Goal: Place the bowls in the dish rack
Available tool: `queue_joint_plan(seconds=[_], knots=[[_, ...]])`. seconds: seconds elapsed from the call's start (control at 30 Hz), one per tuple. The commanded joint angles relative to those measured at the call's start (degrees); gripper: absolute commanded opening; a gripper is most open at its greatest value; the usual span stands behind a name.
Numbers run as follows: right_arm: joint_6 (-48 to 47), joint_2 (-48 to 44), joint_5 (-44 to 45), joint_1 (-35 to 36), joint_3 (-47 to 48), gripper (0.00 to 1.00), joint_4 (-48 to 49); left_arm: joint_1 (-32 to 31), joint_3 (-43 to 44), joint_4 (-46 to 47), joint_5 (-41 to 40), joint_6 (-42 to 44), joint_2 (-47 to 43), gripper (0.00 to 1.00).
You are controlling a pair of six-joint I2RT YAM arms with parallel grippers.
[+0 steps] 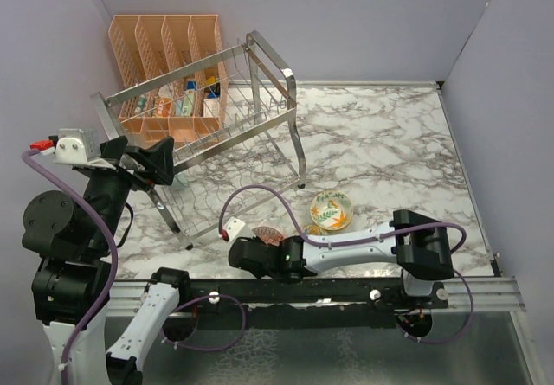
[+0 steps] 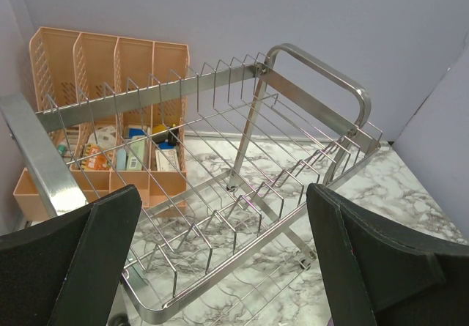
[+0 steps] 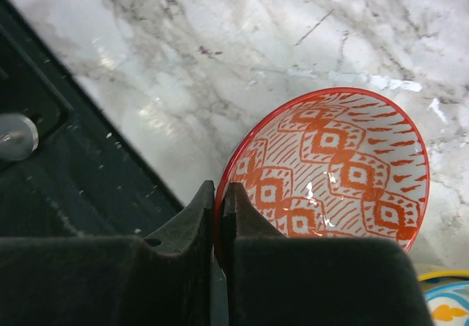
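A white bowl with a red rim and orange-red diamond pattern [image 3: 337, 165] sits on the marble near the table's front edge; it also shows in the top view [image 1: 269, 233]. My right gripper [image 3: 218, 193] is shut on its near rim, one finger inside and one outside; it also shows in the top view [image 1: 256, 246]. A cream-yellow floral bowl [image 1: 331, 210] sits just right of it, its edge in the right wrist view [image 3: 447, 305]. My left gripper [image 1: 163, 162] is open and empty at the left end of the chrome dish rack [image 1: 238, 112]; in the left wrist view [image 2: 222, 194] it faces the rack's tiers [image 2: 242, 187].
The peach-orange mesh organiser [image 1: 164, 52] with small items stands behind the rack against the back wall, also in the left wrist view [image 2: 110, 77]. The black front rail [image 3: 66, 172] lies close to the held bowl. Bare marble [image 1: 381, 143] stretches right of the rack.
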Motion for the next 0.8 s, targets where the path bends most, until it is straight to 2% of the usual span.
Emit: queue_joint_plan(seconds=[0.0,0.17,0.3,0.5,0.77], knots=[[1.21,-5.0,-6.07,1.1,1.29,0.01,-1.62,-0.13,0.4,-0.04,-1.21,0.41,-0.57,0.99],[0.45,-9.54,-13.3,1.08,0.88,0.01,-0.18,-0.17,0.98,0.17,-0.97,0.37,-0.42,0.99],[-0.04,-12.21,-21.78,1.04,-0.55,0.01,4.5,-0.17,1.88,0.17,-0.68,0.23,-0.09,0.99],[-0.89,-11.32,-30.59,0.8,0.37,0.01,7.19,-0.17,3.0,0.04,-0.63,0.28,0.41,0.99],[1.45,-11.79,-46.89,-5.24,-0.19,0.01,15.42,-0.15,4.78,-0.47,-0.84,0.84,0.93,0.99]])
